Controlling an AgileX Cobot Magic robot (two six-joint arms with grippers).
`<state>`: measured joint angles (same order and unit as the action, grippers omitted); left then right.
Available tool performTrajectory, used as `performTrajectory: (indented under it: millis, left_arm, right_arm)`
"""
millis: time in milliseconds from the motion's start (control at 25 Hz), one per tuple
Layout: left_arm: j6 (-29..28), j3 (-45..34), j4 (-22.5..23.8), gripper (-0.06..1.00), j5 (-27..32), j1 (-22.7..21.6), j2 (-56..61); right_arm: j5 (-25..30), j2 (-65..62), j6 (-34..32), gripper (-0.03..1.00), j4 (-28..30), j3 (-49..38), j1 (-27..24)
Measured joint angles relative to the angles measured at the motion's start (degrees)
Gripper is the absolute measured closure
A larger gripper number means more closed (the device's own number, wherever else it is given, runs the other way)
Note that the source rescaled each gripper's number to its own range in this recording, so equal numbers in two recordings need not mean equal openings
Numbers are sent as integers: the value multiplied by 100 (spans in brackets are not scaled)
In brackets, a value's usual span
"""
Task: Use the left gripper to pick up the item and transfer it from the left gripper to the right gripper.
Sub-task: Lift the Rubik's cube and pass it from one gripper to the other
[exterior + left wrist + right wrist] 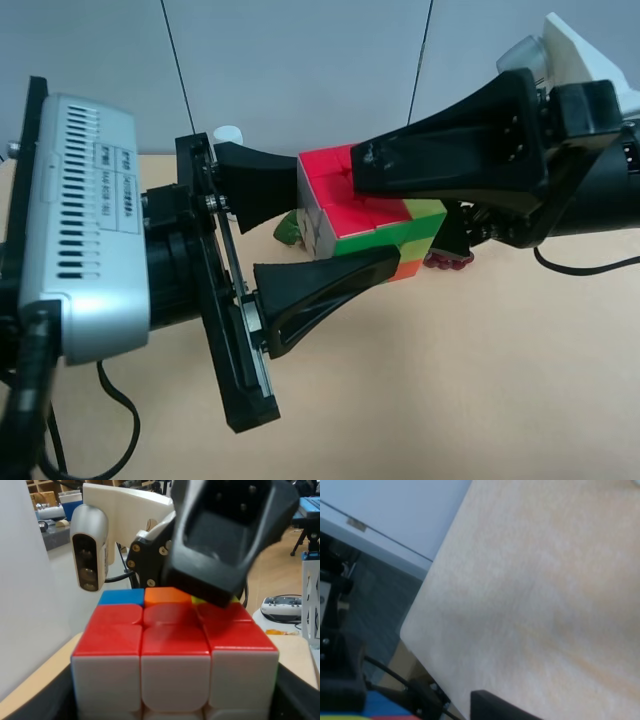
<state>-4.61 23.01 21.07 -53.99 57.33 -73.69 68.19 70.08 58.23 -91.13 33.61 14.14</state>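
The puzzle cube is held in the air, red face up, between the two black fingers of my left gripper, which has the grey vented housing. My right gripper, with its white wrist, reaches in from the exterior high view's right. Its upper finger lies along the cube's top, and its other finger shows just right of the cube. In the left wrist view the cube fills the bottom, with the right gripper's finger on its far top edge. The right wrist view shows the tabletop, the floor past its edge, a corner of the cube and a dark finger edge.
The tan table lies below both arms. A red-purple grape bunch and something green lie on it behind the cube. A white bottle cap shows at the back. The table edge drops to the floor.
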Motion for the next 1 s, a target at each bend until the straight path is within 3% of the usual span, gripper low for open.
performTrajectory:
  millis: [1000]
  left_arm:
    - [0,0,17,94,-453,0,0]
  right_arm:
    - [0,0,0,-3,-328,0,27]
